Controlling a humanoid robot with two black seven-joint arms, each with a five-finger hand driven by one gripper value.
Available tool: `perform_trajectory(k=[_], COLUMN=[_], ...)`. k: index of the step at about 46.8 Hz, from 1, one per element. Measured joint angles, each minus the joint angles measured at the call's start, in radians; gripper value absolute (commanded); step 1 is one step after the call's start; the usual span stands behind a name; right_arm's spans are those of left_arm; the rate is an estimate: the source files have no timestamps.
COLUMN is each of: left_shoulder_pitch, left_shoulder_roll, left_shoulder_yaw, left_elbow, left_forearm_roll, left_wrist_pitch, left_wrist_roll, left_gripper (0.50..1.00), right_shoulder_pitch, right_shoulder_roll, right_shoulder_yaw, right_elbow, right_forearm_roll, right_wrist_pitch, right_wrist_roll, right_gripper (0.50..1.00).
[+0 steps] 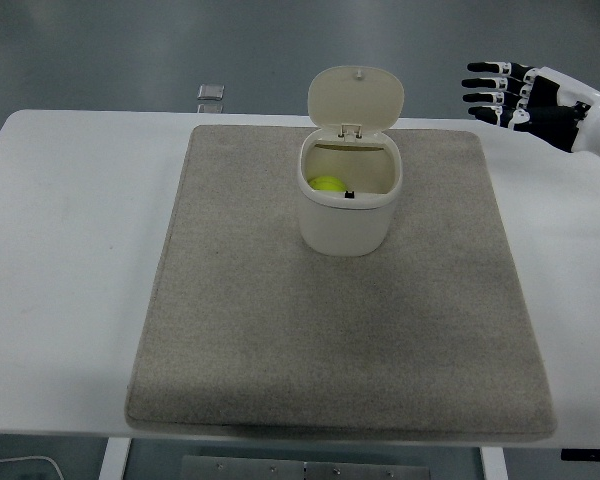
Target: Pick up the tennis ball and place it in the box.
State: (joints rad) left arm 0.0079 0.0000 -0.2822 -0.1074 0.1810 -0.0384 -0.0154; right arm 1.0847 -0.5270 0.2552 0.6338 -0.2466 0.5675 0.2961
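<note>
White table (60,300) at the near edge, a beige felt mat (340,350) spread across its middle. Further up the mat stands the cream box (346,215), a small bin, its hinged lid (356,96) tipped upright at the back. There's the tennis ball (327,184), yellow-green, sitting inside against the left wall. Over to the far right, the right hand (520,97) hangs above the table's back corner, fingers splayed, empty, well apart from the bin. Beyond the mat, a small grey block (211,92) lies off the far edge.
</note>
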Motion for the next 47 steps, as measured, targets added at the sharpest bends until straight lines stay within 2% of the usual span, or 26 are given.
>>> perform_trajectory(k=[8, 16, 25, 29, 32, 40, 47], left_shoulder_pitch=[0.000, 0.000, 0.000, 0.000, 0.000, 0.000, -0.001], left_shoulder_roll=[0.000, 0.000, 0.000, 0.000, 0.000, 0.000, 0.000], left_shoulder_yaw=[0.000, 0.000, 0.000, 0.000, 0.000, 0.000, 0.000], left_elbow=[0.000, 0.000, 0.000, 0.000, 0.000, 0.000, 0.000], left_forearm_roll=[0.000, 0.000, 0.000, 0.000, 0.000, 0.000, 0.000], left_wrist_pitch=[0.000, 0.000, 0.000, 0.000, 0.000, 0.000, 0.000], left_wrist_roll=[0.000, 0.000, 0.000, 0.000, 0.000, 0.000, 0.000], left_gripper=[0.992, 0.992, 0.992, 0.992, 0.992, 0.992, 0.992], right_shoulder_pitch=[-0.009, -0.009, -0.016, -0.028, -0.031, -0.047, -0.053], right_shoulder_roll=[0.053, 0.095, 0.122, 0.133, 0.136, 0.151, 0.154], right_shoulder_yaw=[0.001, 0.001, 0.002, 0.002, 0.002, 0.003, 0.022], right_elbow=[-0.069, -0.103, -0.108, -0.108, -0.108, -0.107, -0.108], right_forearm_roll=[0.111, 0.241, 0.365, 0.445, 0.504, 0.571, 0.572], right_wrist_pitch=[-0.002, -0.008, -0.072, -0.096, -0.105, -0.156, -0.165], right_wrist_roll=[-0.054, -0.154, -0.266, -0.296, -0.309, -0.311, -0.304], right_gripper=[0.860, 0.860, 0.862, 0.866, 0.901, 0.903, 0.903])
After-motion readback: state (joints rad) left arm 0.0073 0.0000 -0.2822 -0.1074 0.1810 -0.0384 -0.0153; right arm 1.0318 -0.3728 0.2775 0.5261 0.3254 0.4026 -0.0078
